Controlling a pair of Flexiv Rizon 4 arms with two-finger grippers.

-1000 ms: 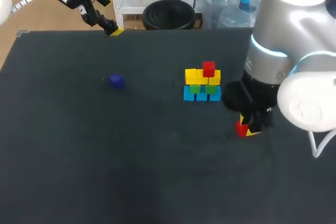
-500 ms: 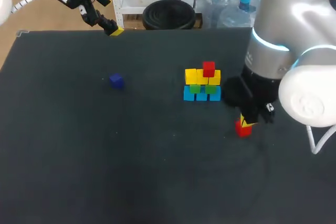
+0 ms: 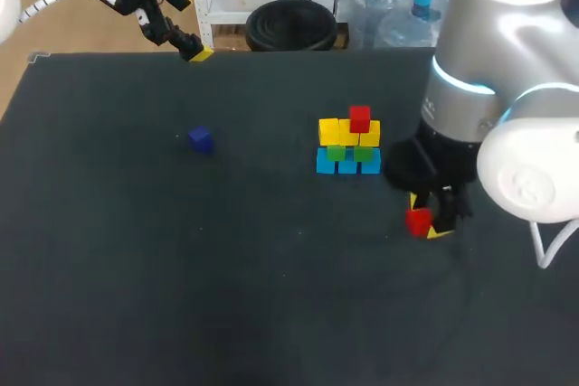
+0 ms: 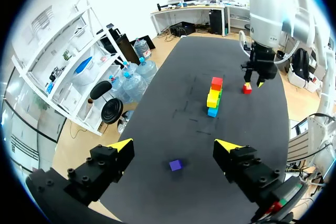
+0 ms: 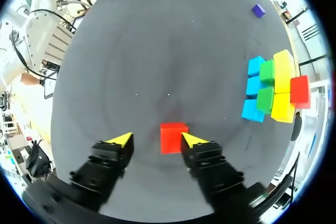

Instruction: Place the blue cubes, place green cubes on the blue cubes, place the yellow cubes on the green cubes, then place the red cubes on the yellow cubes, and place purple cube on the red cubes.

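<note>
A stack stands mid-table: blue cubes (image 3: pixel 347 166) at the bottom, green cubes (image 3: pixel 350 155) on them, yellow cubes (image 3: pixel 342 133) above, and one red cube (image 3: pixel 359 118) on top. A loose red cube (image 3: pixel 417 221) lies on the table to its right. My right gripper (image 5: pixel 156 140) is open and low over that loose red cube (image 5: pixel 173 137), which sits between the fingers, close to one of them, with a gap to the other. The purple cube (image 3: pixel 201 139) lies alone at the left. My left gripper (image 4: pixel 174 145) is open, high above the table's far left edge, holding nothing.
The black table (image 3: pixel 271 296) has wide bare room in front and between the purple cube and the stack. The stack (image 5: pixel 270 90) is close beside my right gripper.
My right gripper rose slightly off the loose red cube, then came back down around it. The cube stayed on the table. The left arm has not moved.
</note>
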